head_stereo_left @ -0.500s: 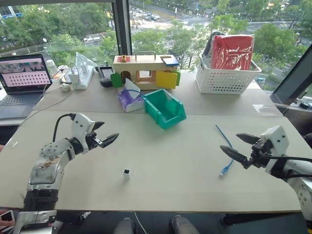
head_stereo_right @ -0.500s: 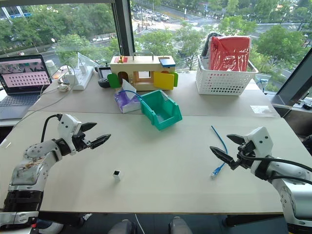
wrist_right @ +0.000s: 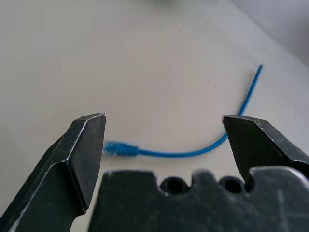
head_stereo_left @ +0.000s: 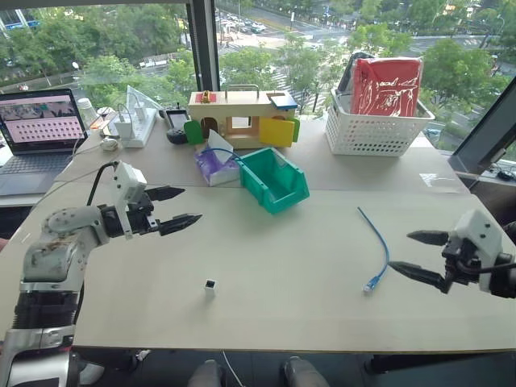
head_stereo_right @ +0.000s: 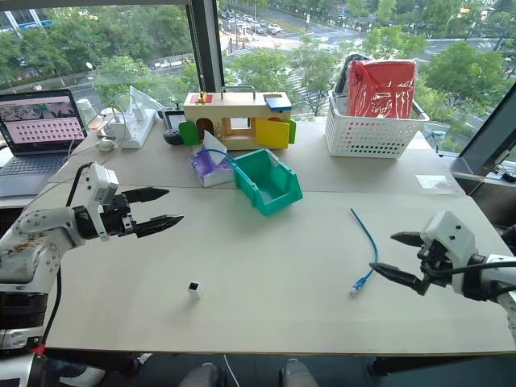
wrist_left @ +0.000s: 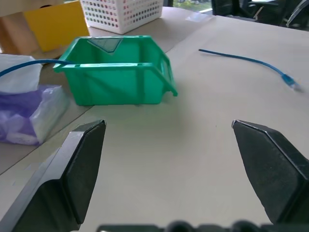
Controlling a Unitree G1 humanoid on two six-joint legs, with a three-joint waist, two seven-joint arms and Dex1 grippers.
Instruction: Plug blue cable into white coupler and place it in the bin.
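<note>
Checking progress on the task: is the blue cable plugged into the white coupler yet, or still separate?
Separate. The blue cable lies loose on the table near the right gripper; the white coupler stands alone, apart from it.

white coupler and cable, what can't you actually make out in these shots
- White coupler: too small in the eye views to tell which way its dark socket faces.
- Blue cable: its plug end is partly hidden behind a gripper finger in the right wrist view, so the clip's side is unreadable.
- Bin: its near wall hides the floor in the left wrist view.
- White basket: cut off by the edge in the left wrist view.
</note>
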